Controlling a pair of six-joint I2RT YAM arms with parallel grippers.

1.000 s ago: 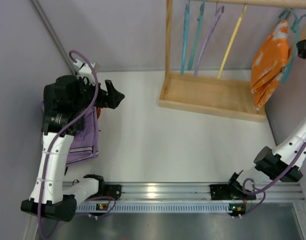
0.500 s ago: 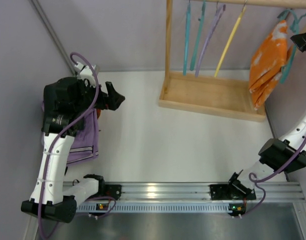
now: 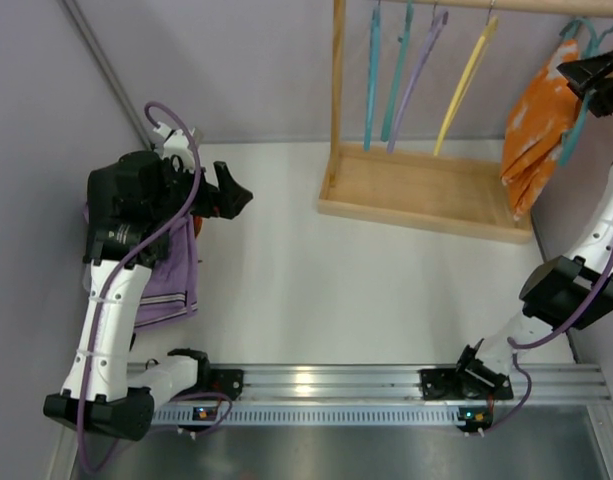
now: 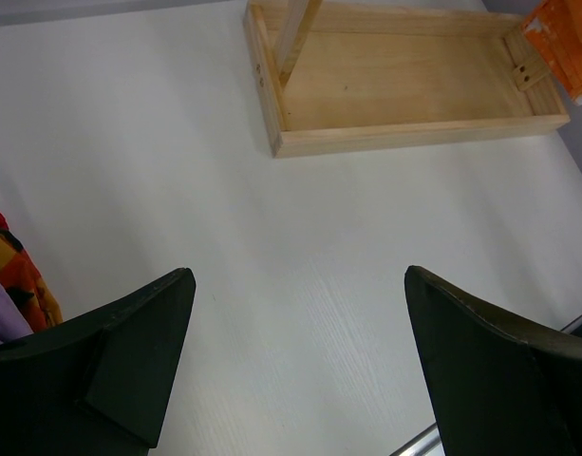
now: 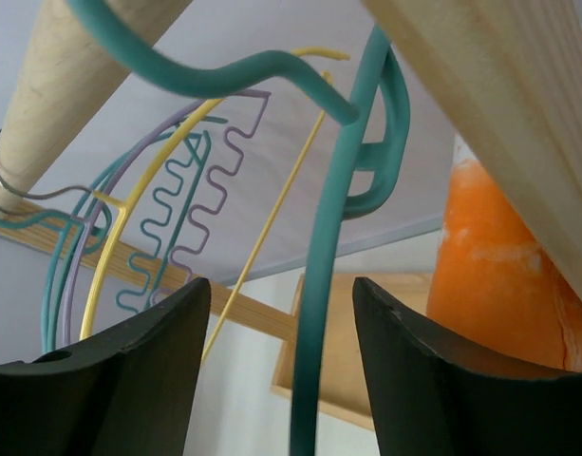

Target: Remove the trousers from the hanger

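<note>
The orange trousers [image 3: 537,120] with white patches hang folded over the teal hanger [image 3: 580,112] at the right end of the wooden rack. My right gripper [image 3: 586,72] is raised to the hanger's top. In the right wrist view its jaws are open with the teal hanger arm [image 5: 319,313] passing between them, untouched, and the trousers [image 5: 495,256] hang to the right. My left gripper [image 3: 234,195] is open and empty over the white table [image 4: 300,285] at the left.
The wooden rack base [image 3: 426,190] stands at the back. Teal, purple and yellow hangers [image 3: 421,70] hang on its rail [image 5: 58,95]. A purple cloth [image 3: 166,280] lies under my left arm. A grey wall is close on the right.
My right arm has lowered slightly and its gripper has moved left onto the top of the teal hanger. The trousers swayed slightly. The left arm barely moved.
</note>
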